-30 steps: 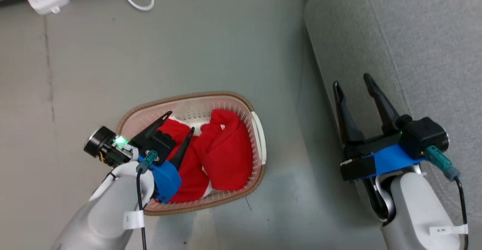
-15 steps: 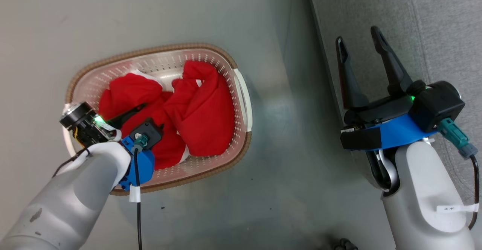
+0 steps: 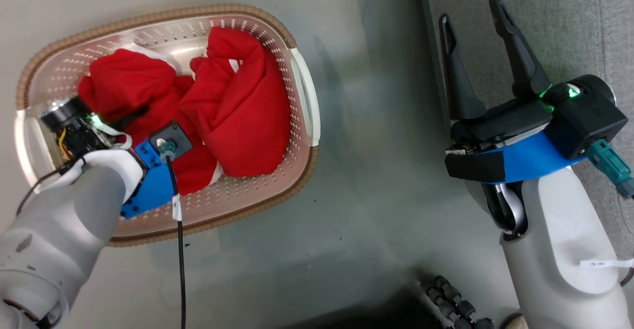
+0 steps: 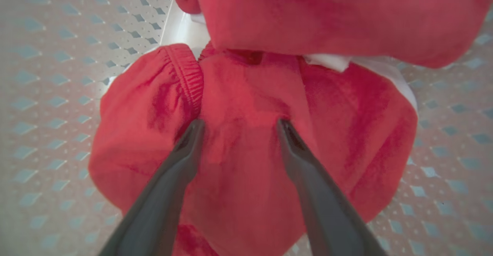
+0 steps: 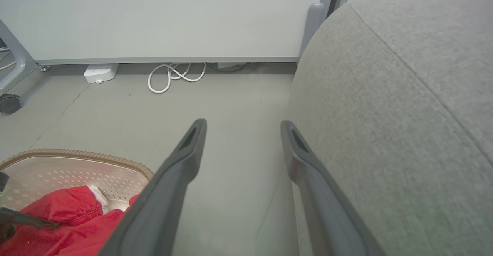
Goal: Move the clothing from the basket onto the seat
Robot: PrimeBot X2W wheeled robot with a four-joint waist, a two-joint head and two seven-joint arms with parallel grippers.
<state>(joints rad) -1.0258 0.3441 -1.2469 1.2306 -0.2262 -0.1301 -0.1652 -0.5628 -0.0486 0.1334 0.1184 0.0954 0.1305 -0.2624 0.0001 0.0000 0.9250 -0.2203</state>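
Inside the basket (image 3: 303,96) lie 2 red garments (image 3: 237,106) (white trim); L gripper (image 4: 238,127) spread wide, tips on one garment. R gripper (image 3: 470,9) also spread, empty, by the seat (image 3: 569,22) edge. Its arm tag (image 3: 599,264) is unreadable.

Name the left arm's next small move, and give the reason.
Probably close the left tool: its open fingers straddle a fold of the red garment, tips touching the cloth in the basket, so shutting should pinch it.
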